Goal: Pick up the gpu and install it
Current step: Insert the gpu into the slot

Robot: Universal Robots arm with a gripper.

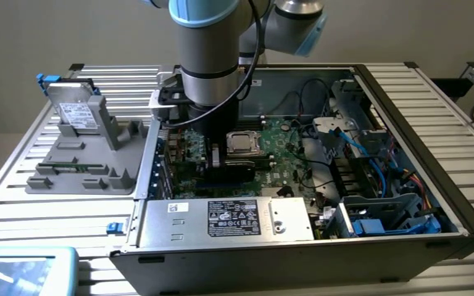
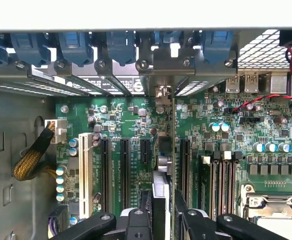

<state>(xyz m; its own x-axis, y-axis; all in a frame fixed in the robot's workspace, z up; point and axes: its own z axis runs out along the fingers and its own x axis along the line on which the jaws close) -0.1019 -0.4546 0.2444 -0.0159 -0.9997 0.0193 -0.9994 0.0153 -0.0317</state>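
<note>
- We're down inside the open computer case (image 1: 402, 154), over the motherboard (image 2: 130, 125).
- Our gripper (image 2: 162, 207) is pinching the gpu (image 2: 161, 165) edge-on, fingers (image 2: 138, 220) closed against both faces.
- The card stands upright among the black expansion slots (image 2: 124, 170), its end toward the case's rear bracket wall (image 2: 176, 60).

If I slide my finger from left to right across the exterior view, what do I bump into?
Hard drive standing in the gray holder → robot arm reaching into the computer case → processor socket → blue cables.
</note>
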